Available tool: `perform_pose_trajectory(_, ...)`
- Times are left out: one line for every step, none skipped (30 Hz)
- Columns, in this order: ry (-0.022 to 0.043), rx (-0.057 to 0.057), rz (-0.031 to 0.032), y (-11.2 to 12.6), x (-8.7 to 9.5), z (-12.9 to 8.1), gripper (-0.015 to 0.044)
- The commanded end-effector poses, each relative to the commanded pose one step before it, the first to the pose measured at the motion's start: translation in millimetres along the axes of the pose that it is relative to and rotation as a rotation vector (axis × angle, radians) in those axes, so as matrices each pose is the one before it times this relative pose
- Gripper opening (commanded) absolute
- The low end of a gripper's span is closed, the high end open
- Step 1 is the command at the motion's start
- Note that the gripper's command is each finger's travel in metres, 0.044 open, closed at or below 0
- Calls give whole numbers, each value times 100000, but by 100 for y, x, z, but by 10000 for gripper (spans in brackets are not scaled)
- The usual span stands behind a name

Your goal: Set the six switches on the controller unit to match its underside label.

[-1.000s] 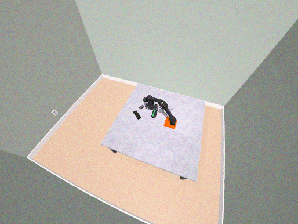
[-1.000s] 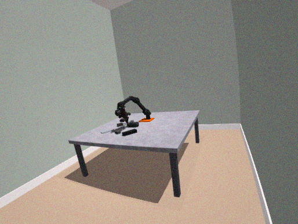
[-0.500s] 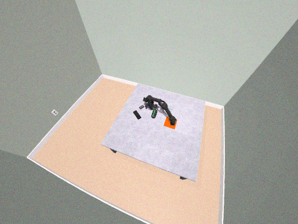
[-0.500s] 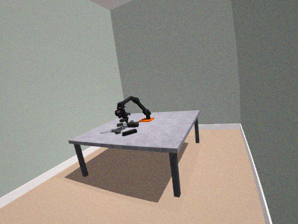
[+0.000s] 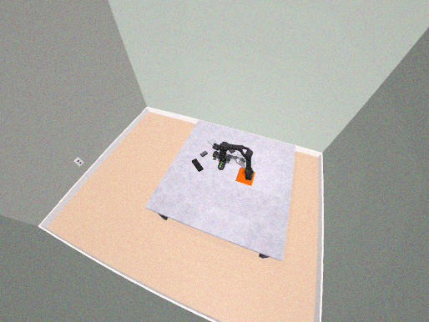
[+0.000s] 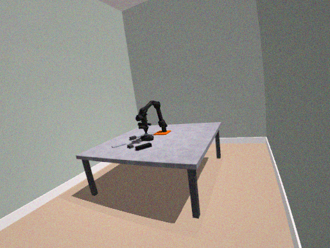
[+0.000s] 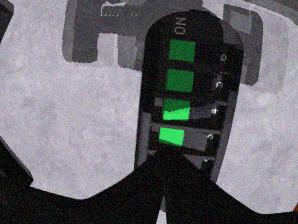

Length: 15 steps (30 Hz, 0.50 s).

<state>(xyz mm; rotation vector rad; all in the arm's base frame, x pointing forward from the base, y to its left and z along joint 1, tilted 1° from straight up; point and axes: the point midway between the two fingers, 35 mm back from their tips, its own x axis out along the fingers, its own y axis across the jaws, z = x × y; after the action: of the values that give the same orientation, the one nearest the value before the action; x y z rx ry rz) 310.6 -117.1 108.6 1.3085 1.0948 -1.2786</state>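
Note:
The dark grey controller unit (image 7: 189,36) (image 5: 220,168) (image 6: 147,137) sits on its base on the grey bench (image 5: 217,213) (image 6: 183,148), switches facing up. In the wrist view several green rocker ends (image 7: 181,82) run in a row along its top, and the nearest two look brighter. My gripper (image 7: 166,157) (image 5: 221,160) (image 6: 145,131) is shut and empty. Its joined fingertips point down at the near end of the unit, just past the closest visible switch (image 7: 172,136). The fingers hide the unit's near end. The label underneath is out of sight.
A flat grey module (image 7: 93,30) lies just behind the unit. A black bar (image 5: 197,164) (image 6: 143,146) and a small grey block (image 5: 204,153) (image 6: 133,137) lie to its left. The arm stands on an orange base plate (image 5: 240,177) (image 6: 159,133). A thin rod (image 6: 119,145) lies near the bench edge.

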Motion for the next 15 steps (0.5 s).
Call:
perform_pose_trajectory(927, 520, 6814, -2040, 348, -1457, 0)
perform_pose_trajectory(144, -122, 1998, -528, 78, -338, 0)
perform_pose_trajectory(162, -130, 1996, -540, 92, -334, 0)
perform_pose_trajectory(180, -138, 1995, -551, 106, -330, 0)
perform_pose_trajectory(199, -145, 1993, -561, 119, -325, 0)
perform_pose_trajectory(217, -153, 1991, -572, 132, -321, 0)
perform_pose_trajectory(235, -160, 1989, -581, 145, -316, 0)
perform_pose_trajectory(228, 11, 1992, -582, 157, -320, 0)
perform_pose_trajectory(245, 61, 1991, -590, 169, -315, 0)
perform_pose_trajectory(214, 119, 1658, -495, 149, -260, 0)
perform_pose_trajectory(136, 82, 994, -300, 92, -153, 0)
perform_pose_trajectory(47, 27, 331, -101, 31, -51, 0)
perform_pose_trajectory(0, 0, 0, 0, 0, 0, 0)
perform_pose_trajectory(0, 0, 0, 0, 0, 0, 0)
perform_pose_trajectory(1, 0, 0, 6, -15, -8, 0)
